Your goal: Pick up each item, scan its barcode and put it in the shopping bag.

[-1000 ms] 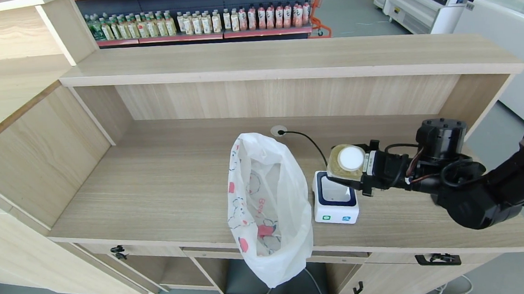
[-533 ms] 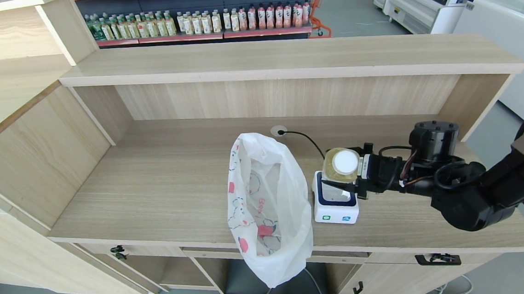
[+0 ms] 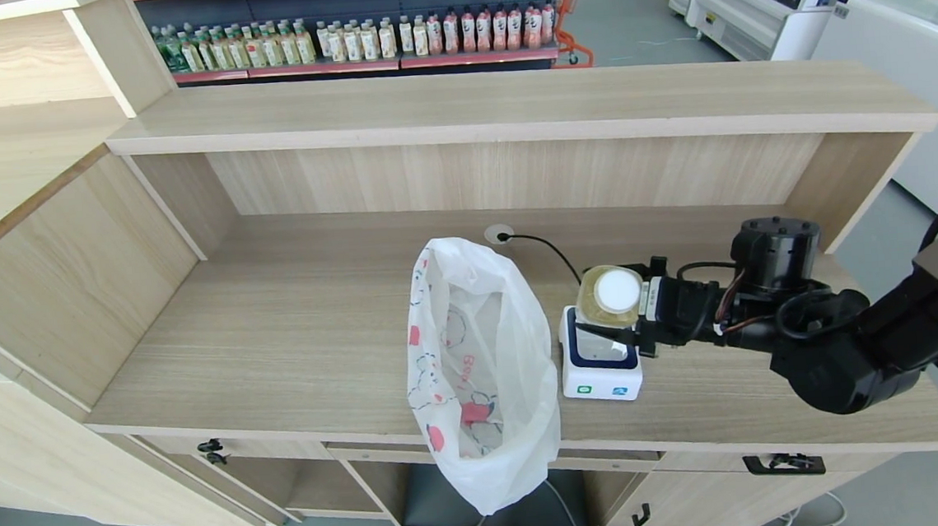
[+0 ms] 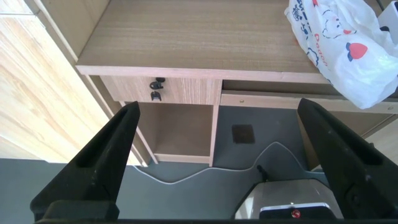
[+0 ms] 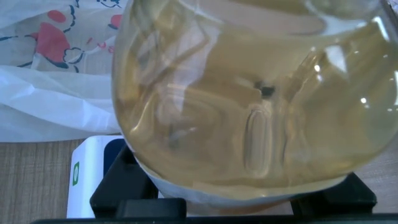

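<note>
My right gripper (image 3: 615, 319) is shut on a clear bottle (image 3: 608, 297) of yellowish drink with a white cap, held upright just above the white and blue barcode scanner (image 3: 600, 361). In the right wrist view the bottle (image 5: 255, 106) is very close, with the scanner (image 5: 93, 174) under it and the bag (image 5: 56, 68) beside it. The white shopping bag (image 3: 481, 369) with red prints stands open left of the scanner, hanging over the counter's front edge. My left gripper (image 4: 217, 162) is open, low in front of the counter, with the bag (image 4: 342, 50) off to one side.
A black cable (image 3: 546, 249) runs from a grommet in the wooden counter (image 3: 292, 325) to the scanner. A raised shelf (image 3: 508, 112) borders the back and a side panel (image 3: 66, 283) the left. A drawer with a key (image 4: 157, 87) is under the counter.
My right gripper carried the bottle a little to the left and lower, closer over the scanner, then held still. The bag and scanner stayed put.
</note>
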{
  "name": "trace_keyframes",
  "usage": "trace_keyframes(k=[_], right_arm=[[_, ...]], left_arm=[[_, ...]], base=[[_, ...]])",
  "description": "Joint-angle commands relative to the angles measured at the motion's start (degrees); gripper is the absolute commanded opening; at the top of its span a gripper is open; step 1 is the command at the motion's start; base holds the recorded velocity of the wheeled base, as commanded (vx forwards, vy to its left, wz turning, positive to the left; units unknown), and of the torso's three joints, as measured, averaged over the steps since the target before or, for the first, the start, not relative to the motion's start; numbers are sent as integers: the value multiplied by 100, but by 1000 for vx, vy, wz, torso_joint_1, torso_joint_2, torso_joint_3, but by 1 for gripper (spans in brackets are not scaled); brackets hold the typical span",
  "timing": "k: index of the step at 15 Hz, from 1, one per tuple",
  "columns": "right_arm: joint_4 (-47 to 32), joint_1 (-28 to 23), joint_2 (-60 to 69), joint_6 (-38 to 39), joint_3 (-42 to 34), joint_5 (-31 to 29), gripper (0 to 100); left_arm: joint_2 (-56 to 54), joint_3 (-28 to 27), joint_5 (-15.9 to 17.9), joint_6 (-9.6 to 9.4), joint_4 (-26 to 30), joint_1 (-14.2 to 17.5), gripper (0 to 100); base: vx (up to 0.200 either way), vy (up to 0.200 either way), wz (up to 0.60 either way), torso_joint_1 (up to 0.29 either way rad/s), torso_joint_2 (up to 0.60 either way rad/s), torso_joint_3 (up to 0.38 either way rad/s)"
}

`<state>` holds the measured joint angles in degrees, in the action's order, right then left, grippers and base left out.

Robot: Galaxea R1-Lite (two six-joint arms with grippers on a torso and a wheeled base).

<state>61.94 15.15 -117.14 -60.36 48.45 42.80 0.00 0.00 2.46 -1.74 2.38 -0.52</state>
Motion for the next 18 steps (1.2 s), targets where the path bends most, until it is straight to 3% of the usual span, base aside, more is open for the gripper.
trace_keyframes(k=[1,8,10,12,15,16,18], right_arm=[[2,5,7,-3,7,0,0],[29,-118,227,59,-28,-17,0],[29,-118,780,586,-134,-88,0],[20,76,1686,1852,-529,-1125,0],[-50,840,2872,4383,-1294,-3893,0],[-86,981,3048,4919,-1496,-4517,0],[-332,1121,3329,5526,-1830,-5054,0]], left_arm=[[9,0,0,-1,0,0,100],[9,0,0,-1,0,0,100],[9,0,0,-1,0,0,100],[9,0,0,-1,0,0,100],[9,0,0,-1,0,0,100],[9,0,0,-1,0,0,100],[9,0,0,-1,0,0,100]], base=[[0,0,0,0,0,0],[0,0,0,0,0,0],[0,0,0,0,0,0],[0,0,0,0,0,0],[0,0,0,0,0,0],[0,0,0,0,0,0],[0,0,0,0,0,0]])
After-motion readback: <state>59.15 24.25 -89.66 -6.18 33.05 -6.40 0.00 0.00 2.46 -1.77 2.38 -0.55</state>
